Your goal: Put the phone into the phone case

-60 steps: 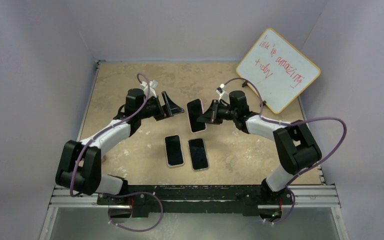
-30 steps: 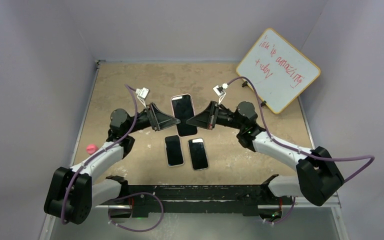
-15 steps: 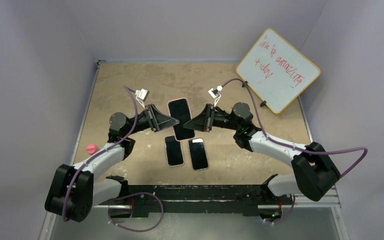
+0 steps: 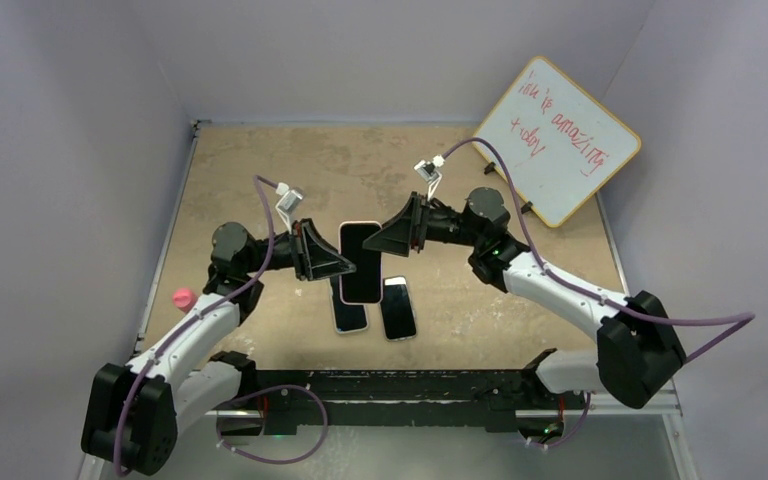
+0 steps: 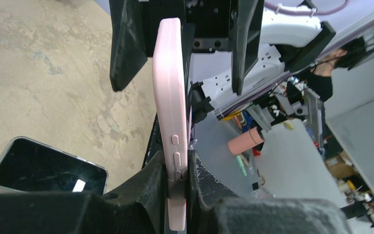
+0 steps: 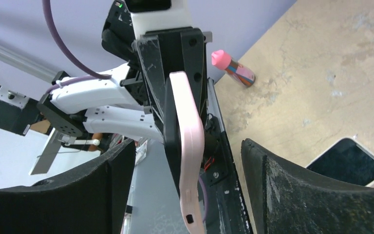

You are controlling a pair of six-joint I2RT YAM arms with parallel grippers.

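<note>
Left end effector (image 5: pixel 177 187) clenches pink-cased phone (image 4: pixel 361 262), which half-hides a tabletop phone (image 4: pixel 350 316); right end effector (image 6: pixel 187 151) released.

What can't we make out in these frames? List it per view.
The held phone, both wrist views: it shows edge-on only, so whether it sits fully in the pink case cannot be told. In the top view it is too small.
Table phone nearer the left arm, top view: its far end is hidden beneath the held phone.
Whiteboard, top view: the red handwriting is too small to read reliably.
</note>
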